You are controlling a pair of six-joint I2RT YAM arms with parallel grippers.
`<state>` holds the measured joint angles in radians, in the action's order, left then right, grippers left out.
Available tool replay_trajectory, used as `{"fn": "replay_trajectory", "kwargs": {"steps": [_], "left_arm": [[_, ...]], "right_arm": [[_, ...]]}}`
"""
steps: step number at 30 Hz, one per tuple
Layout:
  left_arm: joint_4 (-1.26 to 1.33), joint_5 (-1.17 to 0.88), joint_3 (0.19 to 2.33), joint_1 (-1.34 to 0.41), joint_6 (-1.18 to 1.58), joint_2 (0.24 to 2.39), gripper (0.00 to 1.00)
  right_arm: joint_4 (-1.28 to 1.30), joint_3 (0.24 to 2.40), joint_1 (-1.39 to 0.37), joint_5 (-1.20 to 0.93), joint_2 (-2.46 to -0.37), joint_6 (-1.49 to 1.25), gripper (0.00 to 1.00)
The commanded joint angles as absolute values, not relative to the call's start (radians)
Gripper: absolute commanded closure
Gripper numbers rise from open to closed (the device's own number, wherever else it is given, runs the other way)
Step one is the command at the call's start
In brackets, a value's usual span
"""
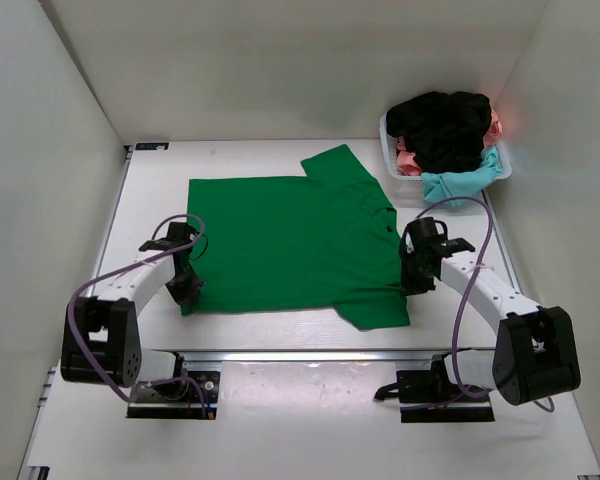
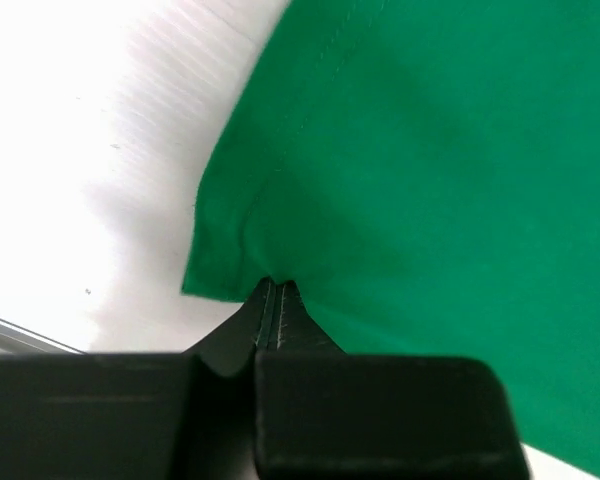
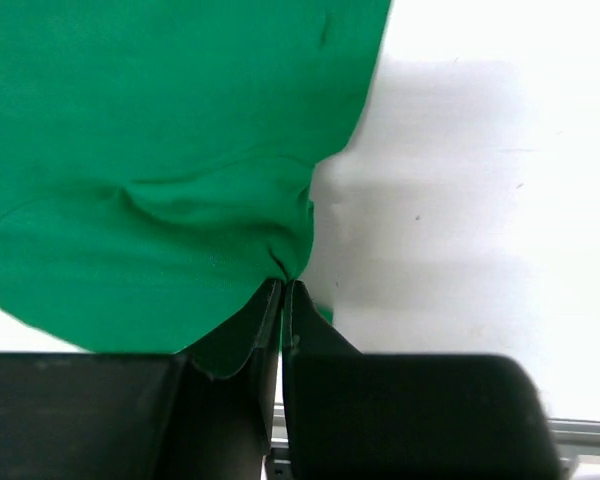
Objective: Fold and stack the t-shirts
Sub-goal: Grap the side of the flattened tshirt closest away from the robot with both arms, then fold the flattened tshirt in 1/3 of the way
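Crosswise on the white table (image 1: 158, 172) lies the bright green cloth short-sleeved t-shirt (image 1: 290, 240), spread flat. Its long axis runs left to right, with the hem toward the left arm and the collar end toward the right. One sleeve points to the far edge and the other to the near edge.

The left gripper (image 1: 187, 287) sits at the near hem corner, and in its wrist view the left gripper (image 2: 270, 300) has its jaws pressed together on the green cloth (image 2: 430, 180). The right gripper (image 1: 412, 272) is at the collar-end edge by the near sleeve, likewise pinched narrow (image 3: 283, 295) on a puckered bit of the fabric (image 3: 160, 150). Each arm thus holds its own end of the near side, and the rest of the shirt lies away from both, so a fold would likely carry that side toward the far edge.

At the far right corner, well apart from the shirt, stands a white plastic basket (image 1: 392, 172) holding a crumpled black shirt (image 1: 442, 125) on top, a pink one (image 1: 408, 160) beneath, and a light teal one (image 1: 465, 182) spilling over its near rim.
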<state>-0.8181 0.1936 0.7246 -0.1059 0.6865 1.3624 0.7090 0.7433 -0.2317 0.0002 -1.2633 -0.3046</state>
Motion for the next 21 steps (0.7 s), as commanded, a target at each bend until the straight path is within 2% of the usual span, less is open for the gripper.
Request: {"fn": "replay_trajectory", "kwargs": {"steps": [1, 21], "left_arm": [[-0.828, 0.169, 0.764, -0.066, 0.681, 1.293, 1.00], [-0.729, 0.164, 1.138, 0.040, 0.669, 1.672, 1.00]], "right_arm": [[0.761, 0.824, -0.206, 0.017, -1.250, -0.261, 1.00], [0.713, 1.156, -0.163, -0.020, -1.598, -0.226, 1.00]]}}
